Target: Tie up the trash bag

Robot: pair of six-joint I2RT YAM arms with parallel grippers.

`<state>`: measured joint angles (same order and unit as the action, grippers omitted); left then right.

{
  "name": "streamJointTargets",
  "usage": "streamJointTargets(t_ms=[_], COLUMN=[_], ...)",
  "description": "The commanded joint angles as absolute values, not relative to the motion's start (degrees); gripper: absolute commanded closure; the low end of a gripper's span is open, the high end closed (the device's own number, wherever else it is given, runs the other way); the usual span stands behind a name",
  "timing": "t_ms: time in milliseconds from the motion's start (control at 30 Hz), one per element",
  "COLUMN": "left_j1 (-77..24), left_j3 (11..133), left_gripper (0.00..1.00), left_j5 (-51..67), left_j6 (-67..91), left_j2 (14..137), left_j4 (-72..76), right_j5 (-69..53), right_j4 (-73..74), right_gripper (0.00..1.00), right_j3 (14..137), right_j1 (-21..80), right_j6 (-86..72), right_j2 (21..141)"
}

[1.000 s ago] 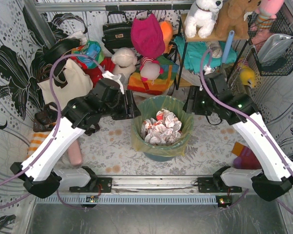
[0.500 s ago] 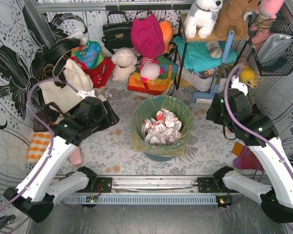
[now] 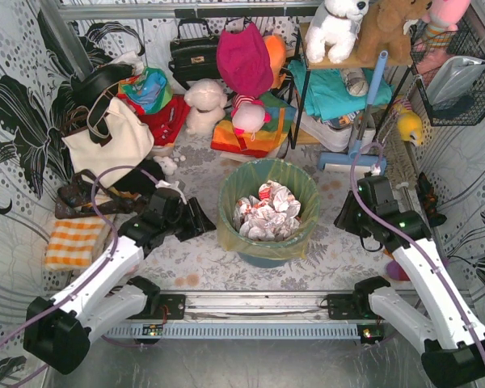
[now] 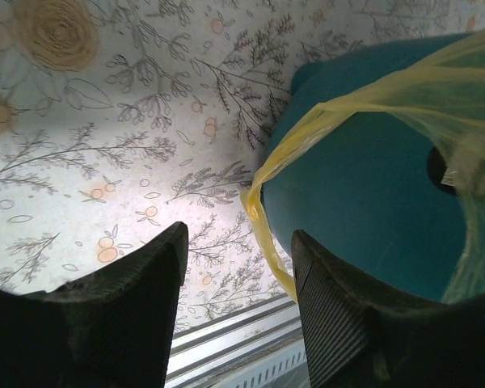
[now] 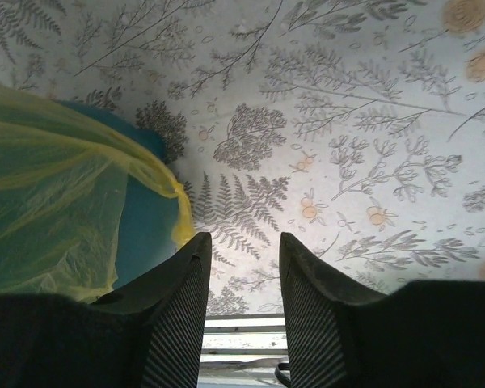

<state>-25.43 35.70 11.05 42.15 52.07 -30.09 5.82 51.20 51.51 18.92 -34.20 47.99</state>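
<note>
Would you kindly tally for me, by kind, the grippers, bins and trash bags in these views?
grippers: 2 (left gripper, right gripper)
bin: 1
trash bag: 1
total: 4

A lab booth dressed as a cluttered home (floral cloth [image 3: 202,255], plush toys [image 3: 204,103], metal rail [image 3: 259,305]).

The top camera looked down from above the near edge of the worktop [image 3: 190,246]. Both wrist cameras sat low, close beside the bin [image 3: 263,260], each catching the trash bag [image 4: 364,97].
</note>
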Motion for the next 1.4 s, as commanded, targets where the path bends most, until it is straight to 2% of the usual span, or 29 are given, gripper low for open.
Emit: streamJointTargets(t_ms=[0, 233, 467, 667, 967, 1133, 1367], left_j1=[-25.2, -25.4, -26.3, -29.2, -30.4, -30.4, -30.7], left_j3=[32.4, 29.1, 27.9, 28.5, 29.3, 30.7, 31.5], left_gripper=[0.39, 0.43, 0.43, 0.45, 0.57, 0.59, 0.56], left_j5=[17.5, 21.5, 24.9, 23.7, 19.8, 18.7, 18.1], left_j6=[40.9, 41.2, 40.6, 40.3, 39.6, 39.0, 39.0], left_j2=[54.0, 58.9, 64.8, 69.7, 71.2, 71.3, 71.5], left_j4=[-19.2, -12.5, -6.8, -5.3, -7.2, -9.1, -10.0], right_j5=[1.2, 0.3, -2.2, -3.2, -10.1, -14.5, -19.4], right_j4=[45.3, 42.9, 40.2, 37.4, 30.8, 23.9, 16.4], right_gripper=[0.61, 0.64, 0.67, 0.69, 0.7, 0.69, 0.63], right_j3=[47.0, 42.1, 39.1, 35.7, 29.6, 24.9, 20.4], right_j1=[18.6, 18.6, 18.6, 18.6, 18.6, 18.6, 18.6], right_j6=[-37.8, -39.7, -40.3, -41.3, -43.9, -46.0, -49.4], right_j2=[44.1, 40.4, 40.0, 38.8, 39.6, 37.9, 38.4])
